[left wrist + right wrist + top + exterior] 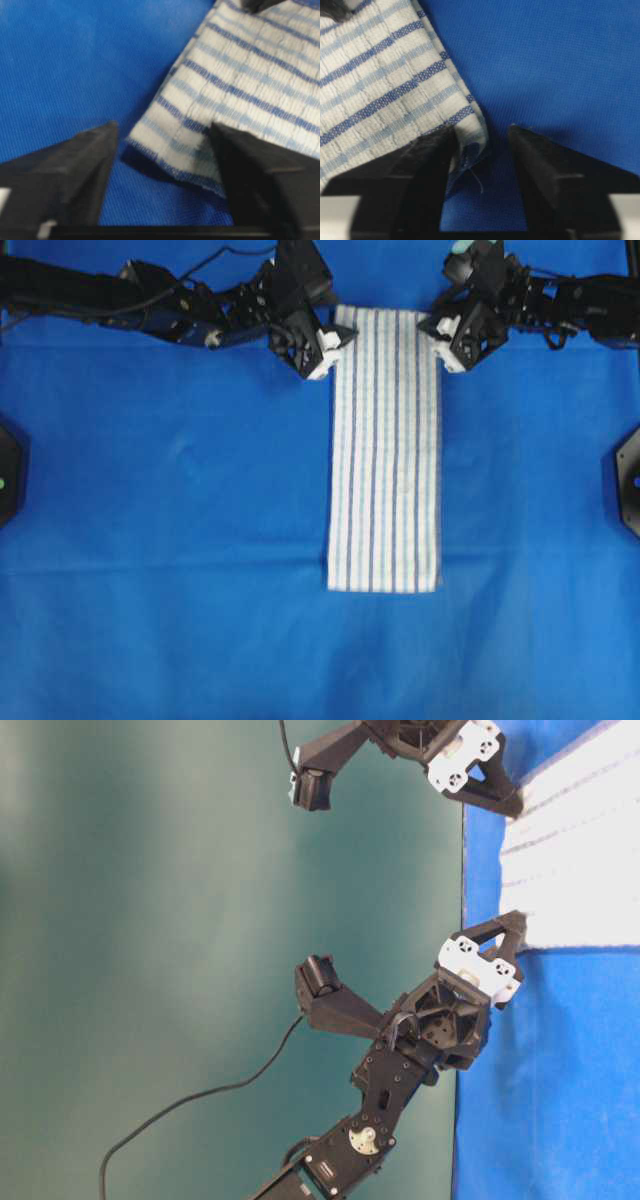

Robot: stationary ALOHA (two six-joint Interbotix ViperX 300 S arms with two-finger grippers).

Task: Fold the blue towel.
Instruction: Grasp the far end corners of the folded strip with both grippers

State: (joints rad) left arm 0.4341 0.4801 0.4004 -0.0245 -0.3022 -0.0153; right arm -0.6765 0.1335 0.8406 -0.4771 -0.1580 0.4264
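Note:
The blue towel (385, 450) lies flat as a long narrow strip down the middle of the blue table covering (150, 540). It is white with thin blue stripes. My left gripper (330, 348) is at its far left corner and my right gripper (445, 345) at its far right corner. In the left wrist view the towel (240, 85) corner sits between the open jaws of the left gripper (164, 127), with a gap on the left side. In the right wrist view the towel (385, 85) corner curls against one finger of the right gripper (482, 128), and the other finger stands apart.
Both black arms reach in along the far edge of the table. Black mounts sit at the left edge (8, 470) and the right edge (628, 480). The table-level view shows the towel's (575, 860) far end against a green backdrop (150, 920).

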